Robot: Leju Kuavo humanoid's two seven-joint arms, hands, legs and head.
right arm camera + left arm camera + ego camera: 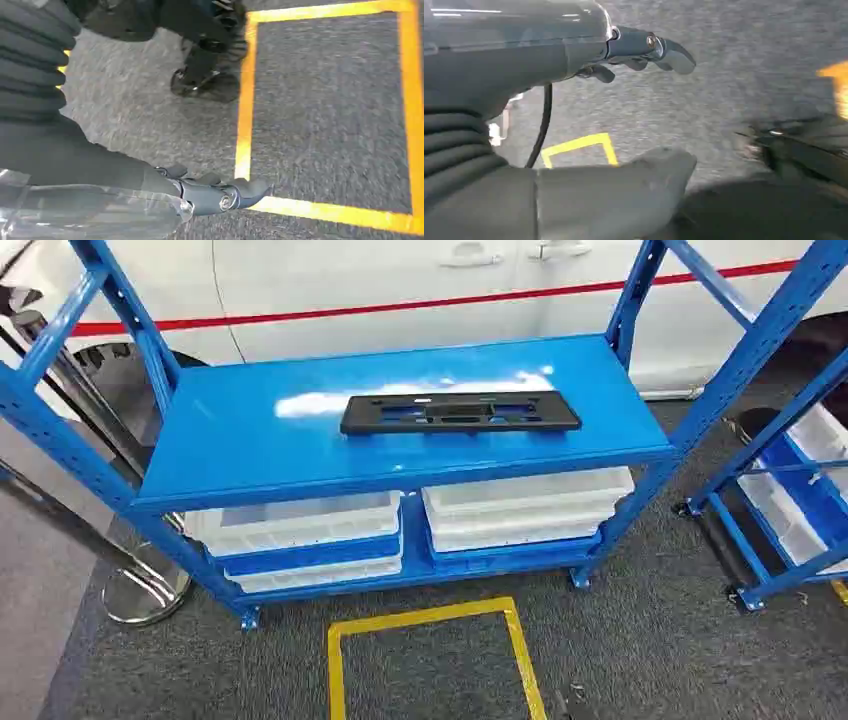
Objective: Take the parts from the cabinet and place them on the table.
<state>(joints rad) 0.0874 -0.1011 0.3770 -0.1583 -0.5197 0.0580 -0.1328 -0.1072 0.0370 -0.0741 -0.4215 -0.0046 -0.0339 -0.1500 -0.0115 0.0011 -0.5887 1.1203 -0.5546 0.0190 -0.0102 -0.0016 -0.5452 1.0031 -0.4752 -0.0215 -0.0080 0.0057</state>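
Note:
A long black plastic part (460,413) with several slots lies flat on the top shelf of the blue cabinet (250,455), a little right of the shelf's middle. My left hand (644,50) hangs over grey carpet, fingers apart and holding nothing, with the thick thumb (624,185) spread away from them. My right hand (220,192) also hangs over the carpet beside yellow tape, fingers loosely extended and nothing in them.
White bins (300,525) (525,505) fill the cabinet's lower shelf. A second blue rack (790,490) with white bins stands at the right. A yellow taped square (430,655) marks the carpet in front. A white car (400,280) stands behind; a chrome post base (145,590) at left.

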